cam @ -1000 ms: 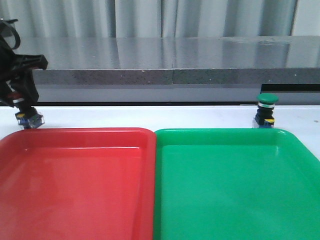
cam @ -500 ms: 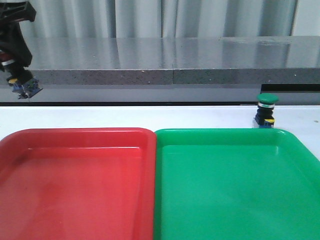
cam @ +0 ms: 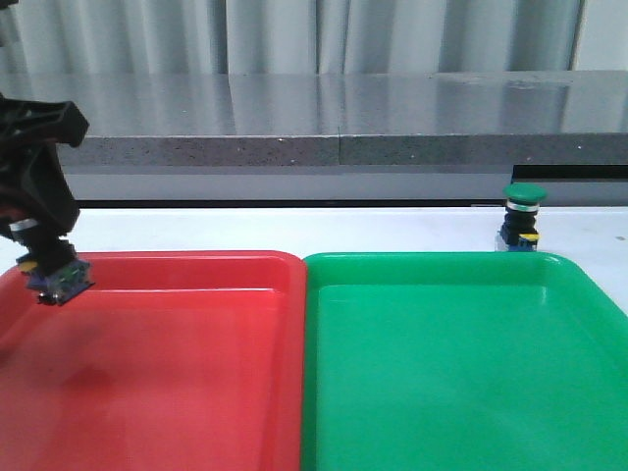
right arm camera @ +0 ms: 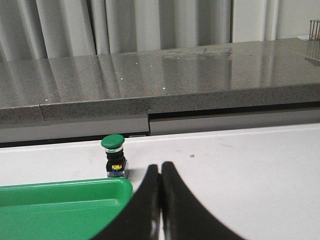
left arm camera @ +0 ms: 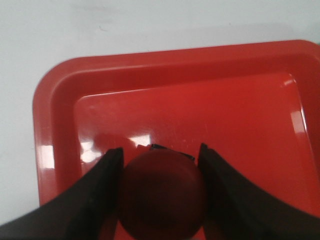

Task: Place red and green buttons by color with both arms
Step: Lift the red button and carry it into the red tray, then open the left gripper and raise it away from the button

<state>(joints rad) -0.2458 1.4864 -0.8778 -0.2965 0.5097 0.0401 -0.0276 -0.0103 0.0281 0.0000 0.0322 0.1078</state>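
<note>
Red button (left arm camera: 162, 192) clamped between the left gripper (cam: 44, 257) fingers above the red tray (cam: 177, 373), green button (cam: 522, 218) upright on table behind green tray (cam: 461, 363), right gripper (right arm camera: 160, 200) closed, empty, near it.

The place looks like a robotics lab or test cell. A plain white desk (cam: 294, 228) carries two bare plastic trays set side by side, one red tray (cam: 147, 353) and one green tray (cam: 461, 363). Behind the desk runs a long grey speckled stone-like counter (cam: 343, 118), backed by pale pleated curtains (cam: 294, 34) that close off the space.
</note>
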